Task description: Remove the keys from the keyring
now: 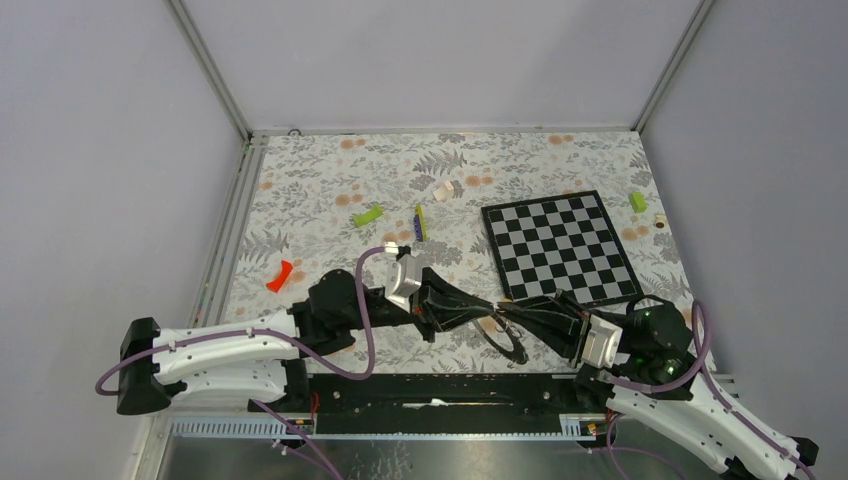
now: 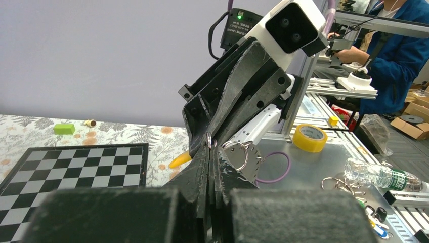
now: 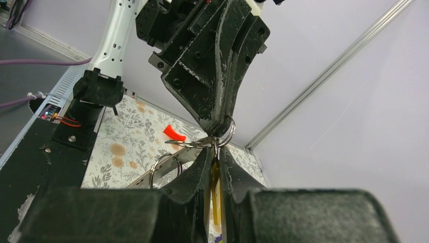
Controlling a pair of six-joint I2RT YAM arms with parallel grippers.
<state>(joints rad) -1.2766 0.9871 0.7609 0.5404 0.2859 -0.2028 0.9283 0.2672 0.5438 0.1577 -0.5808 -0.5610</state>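
Note:
My two grippers meet tip to tip over the table's near middle. The left gripper [image 1: 496, 308] [image 2: 211, 148] is shut on a thin silvery ring wire, which I take to be part of the keyring. A dark hoop of the keyring [image 1: 521, 350] hangs just below the tips. The right gripper [image 1: 509, 313] [image 3: 216, 149] is shut on a yellow-tagged key [image 3: 214, 178] [image 2: 179, 160] that hangs from a ring at the left fingertips. Beside the jaws hangs a silvery perforated metal piece on its own ring [image 2: 244, 158] [image 3: 166, 169]. A small red piece [image 1: 280, 276] [image 3: 174, 133] lies on the cloth, far left.
The checkered board [image 1: 558, 248] lies just beyond the right gripper. Lime-green blocks [image 1: 367, 215] [image 1: 637, 201] and a thin yellow-green and purple stick [image 1: 420, 222] sit further back. A metal rail [image 1: 440, 392] runs along the near edge.

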